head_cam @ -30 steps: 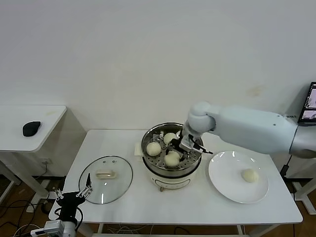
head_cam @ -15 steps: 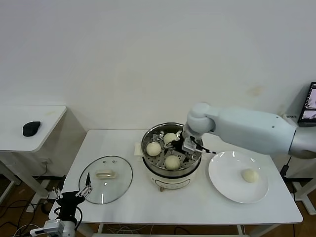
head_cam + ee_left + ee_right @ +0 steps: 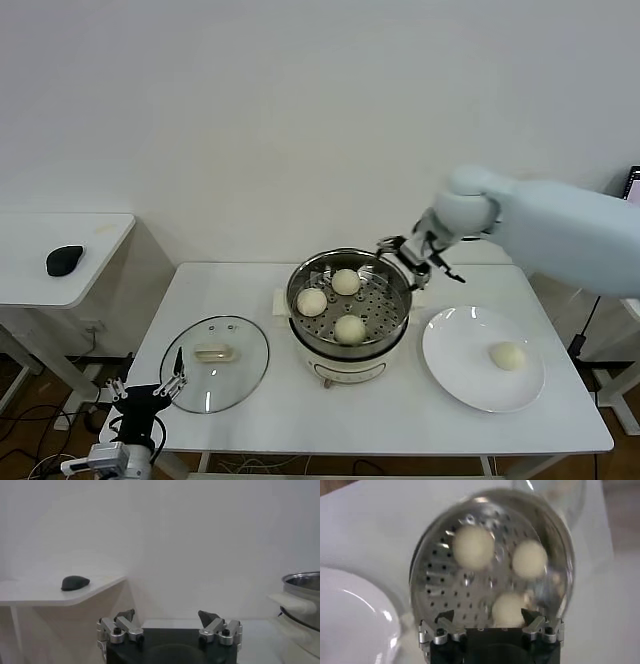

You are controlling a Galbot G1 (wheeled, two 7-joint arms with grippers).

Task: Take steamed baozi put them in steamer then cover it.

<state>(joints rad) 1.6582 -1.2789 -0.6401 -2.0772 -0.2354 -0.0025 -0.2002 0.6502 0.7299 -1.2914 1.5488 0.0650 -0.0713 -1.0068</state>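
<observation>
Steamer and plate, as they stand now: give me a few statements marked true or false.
1. Three baozi lie in the steamer. True.
2. The plate is bare. False: one baozi remains on it.
3. The cover sits on the steamer. False: it lies on the table, on the steamer's left.
4. The right tool is open and holds nothing. True.
5. The left tool grips the cover's handle. False: it is open, off the table's edge.

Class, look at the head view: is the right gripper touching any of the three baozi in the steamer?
Apart. The head view shows the right gripper open, above the steamer's far right rim, clear of all three baozi on its floor.
</observation>
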